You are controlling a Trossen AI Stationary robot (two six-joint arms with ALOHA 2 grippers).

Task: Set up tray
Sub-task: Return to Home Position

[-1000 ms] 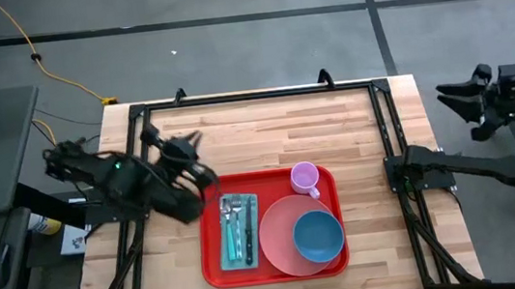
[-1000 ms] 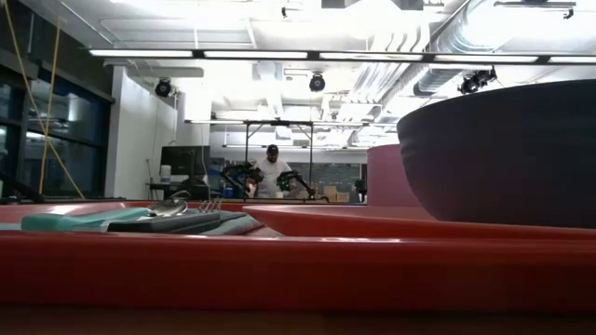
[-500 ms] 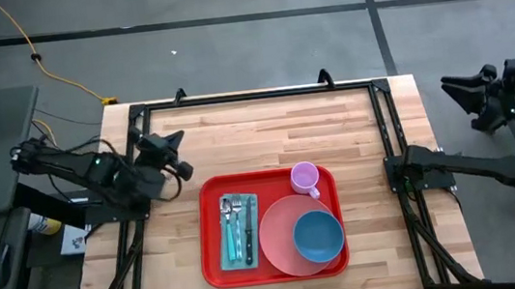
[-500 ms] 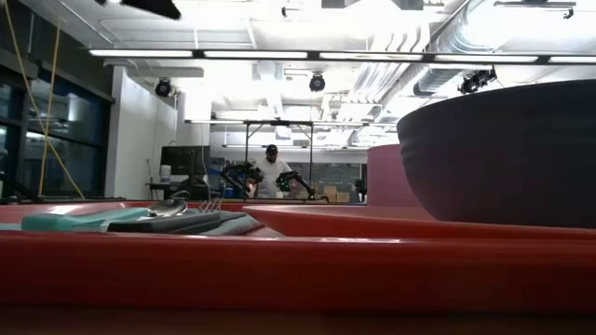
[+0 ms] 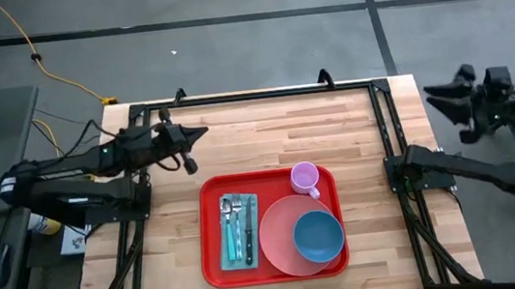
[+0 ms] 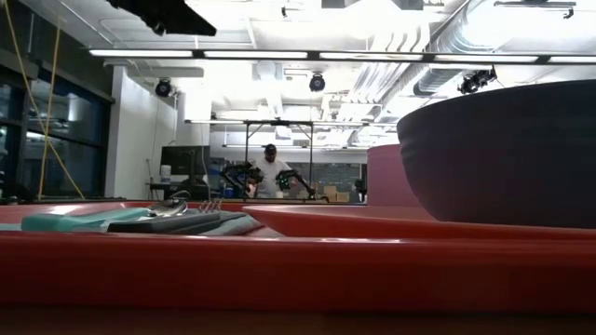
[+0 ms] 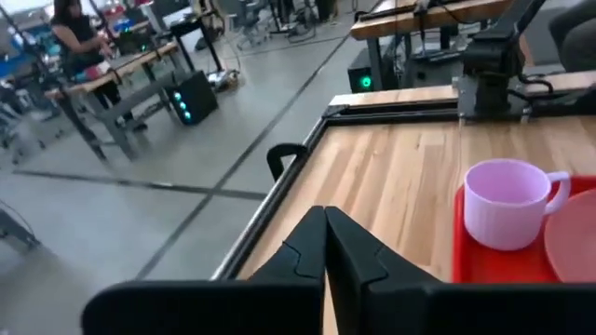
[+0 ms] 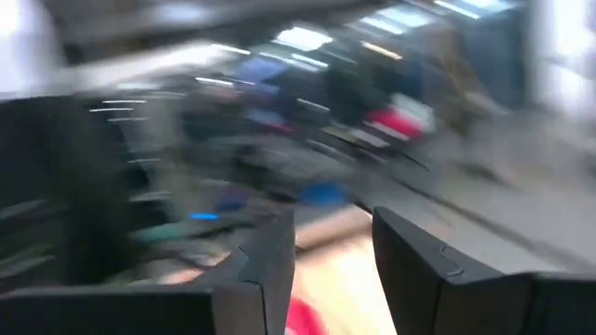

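The red tray [image 5: 215, 266] lies on the wooden table, nearer the near edge. It carries a teal napkin with cutlery [image 5: 239, 230], a pink plate [image 5: 279, 244], a blue bowl [image 5: 319, 236] on the plate, and a lilac cup [image 5: 305, 177] at the tray's far side. My left gripper [image 5: 200, 134] hovers shut over the table's far left part, clear of the tray and pointing toward the right edge; in the left wrist view its fingers [image 7: 324, 223] meet, with the cup [image 7: 507, 202] ahead. My right gripper [image 5: 432, 95] hangs open beyond the table's right edge, holding nothing.
A black frame [image 5: 252, 94] runs round the table's far and side edges. In the low view the tray rim [image 6: 279, 270] and bowl [image 6: 503, 154] fill the foreground. A person [image 6: 271, 172] stands far back in the room. Bare wood lies between the tray and the far edge.
My left gripper has come down over the table's far left part, first moving a little toward the table's left edge, then back to the right. It has turned somewhat and is now nearly level. The things on the tray have stayed put.
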